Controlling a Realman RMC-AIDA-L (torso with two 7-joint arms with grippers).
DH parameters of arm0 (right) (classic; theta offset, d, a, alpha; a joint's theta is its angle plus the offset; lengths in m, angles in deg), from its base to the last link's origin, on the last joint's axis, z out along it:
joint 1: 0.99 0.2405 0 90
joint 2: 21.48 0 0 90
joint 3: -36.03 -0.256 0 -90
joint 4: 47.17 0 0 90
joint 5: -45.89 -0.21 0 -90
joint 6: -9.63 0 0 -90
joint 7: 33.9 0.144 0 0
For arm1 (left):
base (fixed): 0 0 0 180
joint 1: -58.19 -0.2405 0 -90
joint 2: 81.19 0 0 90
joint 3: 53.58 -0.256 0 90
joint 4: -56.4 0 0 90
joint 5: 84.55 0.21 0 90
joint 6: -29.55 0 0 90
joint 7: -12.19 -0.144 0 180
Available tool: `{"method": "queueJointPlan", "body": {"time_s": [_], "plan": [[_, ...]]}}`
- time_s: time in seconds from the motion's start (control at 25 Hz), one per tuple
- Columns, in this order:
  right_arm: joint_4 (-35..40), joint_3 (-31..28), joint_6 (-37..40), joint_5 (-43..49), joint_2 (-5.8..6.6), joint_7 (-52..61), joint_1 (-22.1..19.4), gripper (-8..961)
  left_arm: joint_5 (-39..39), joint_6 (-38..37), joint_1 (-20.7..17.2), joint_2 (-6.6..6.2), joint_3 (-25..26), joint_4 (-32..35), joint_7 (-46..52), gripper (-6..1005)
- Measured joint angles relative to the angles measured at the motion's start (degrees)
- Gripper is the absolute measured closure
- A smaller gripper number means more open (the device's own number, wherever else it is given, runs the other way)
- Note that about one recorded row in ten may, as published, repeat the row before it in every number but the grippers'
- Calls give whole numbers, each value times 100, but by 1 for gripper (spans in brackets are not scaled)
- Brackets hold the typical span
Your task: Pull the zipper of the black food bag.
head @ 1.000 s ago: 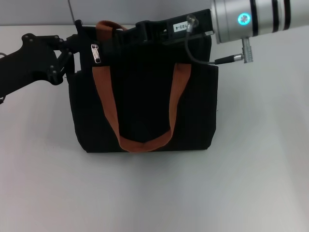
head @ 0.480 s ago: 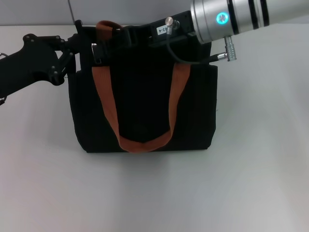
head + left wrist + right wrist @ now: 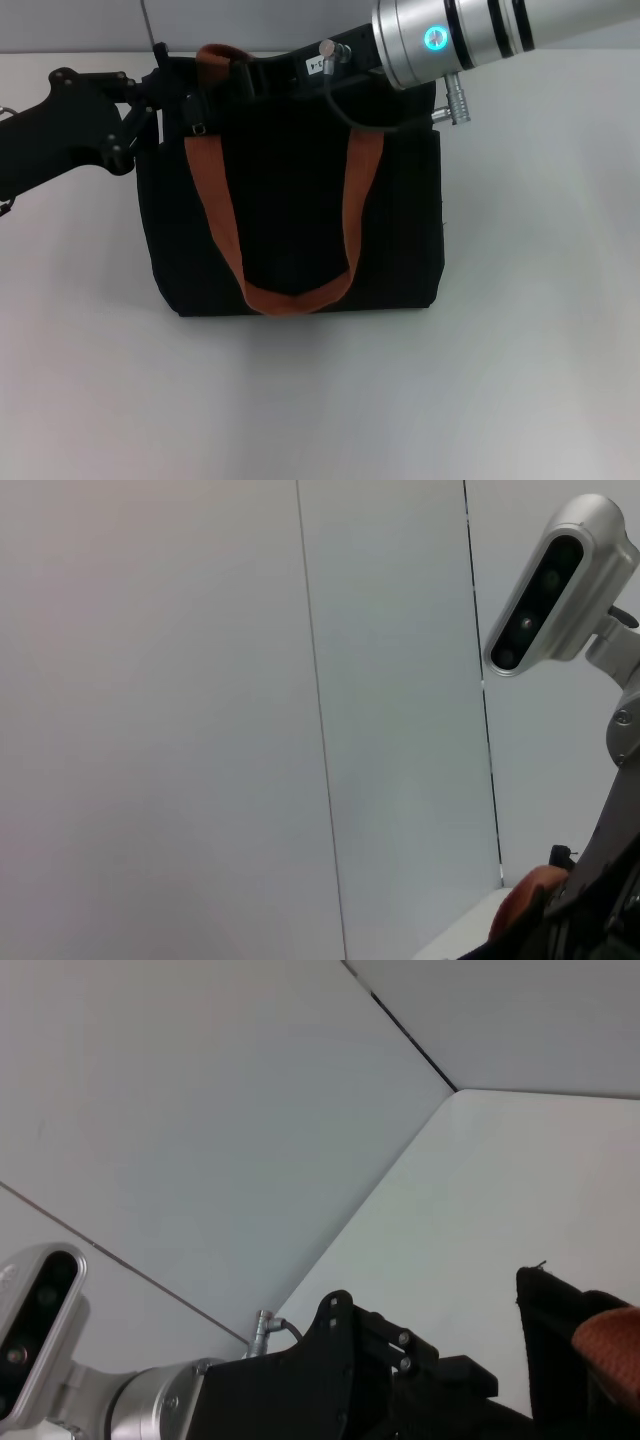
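The black food bag stands upright in the middle of the head view, with orange-brown strap handles. The small silver zipper pull shows only in part at the bag's top left, by the strap. My left gripper is at the bag's top left corner and grips its edge. My right gripper reaches in from the right along the bag's top, its tip close to the zipper pull. A bit of the strap shows in the right wrist view and the left wrist view.
The bag stands on a white table. A grey wall runs behind it. The right arm's silver wrist hangs over the bag's top right. The left wrist view shows mostly wall panels.
My right gripper has moved left along the bag's top, towards the zipper pull, and now partly covers it. The bag's top has shifted slightly left. The left arm has stayed put.
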Motion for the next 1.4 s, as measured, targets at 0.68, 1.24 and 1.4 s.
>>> {"method": "queueJointPlan", "body": {"time_s": [0.68,1.24,1.4], "plan": [[65,243,-130,-1,-14,56,9,751,-4,-224,205,33,-30,-16,66,964],[70,256,-123,-37,-28,-79,-48,767,-210,-256,136,23,-9,-71,87,966],[70,256,-129,-49,-34,-177,-56,772,-220,-302,113,27,-14,-70,89,966]]}}
